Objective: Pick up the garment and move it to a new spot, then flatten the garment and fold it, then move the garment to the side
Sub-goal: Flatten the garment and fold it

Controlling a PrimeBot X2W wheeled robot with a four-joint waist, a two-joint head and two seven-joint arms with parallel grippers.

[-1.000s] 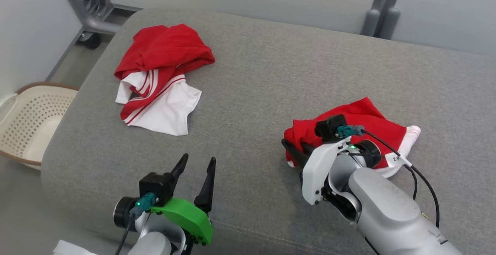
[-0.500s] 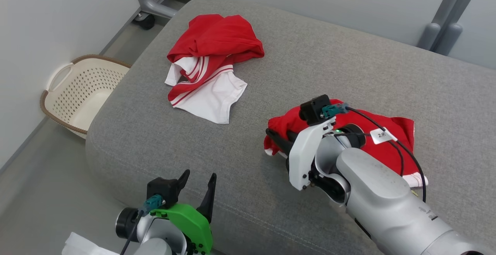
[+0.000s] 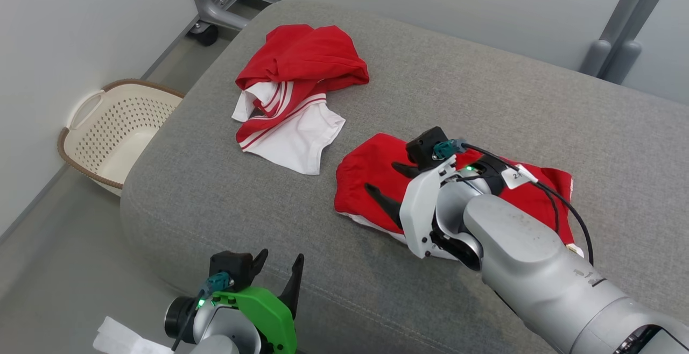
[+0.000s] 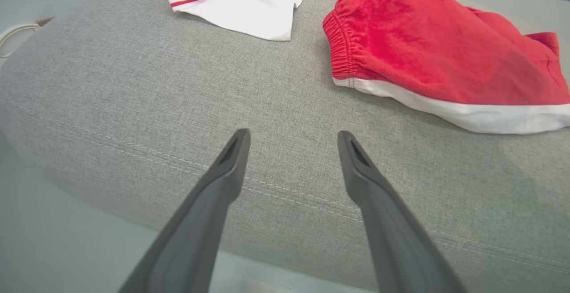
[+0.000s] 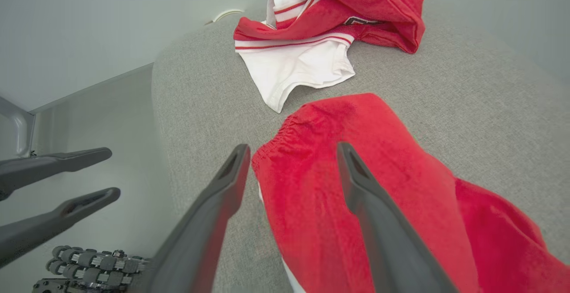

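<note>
lying under the wide-spread right gripper [image 3: 381, 176]: red shorts [image 3: 358, 174], unheld

The support surface is a grey upholstered cushion [image 3: 484, 101] with a woven cover, rounded corners and a stitched seam along its near edge. Two items lie directly on it. A pair of red shorts [image 3: 358, 174] with a white edge band lies roughly flat toward the near side, elastic waistband to the left. A crumpled red-and-white shirt [image 3: 301, 63] lies further back and left, apart from the shorts.
</note>
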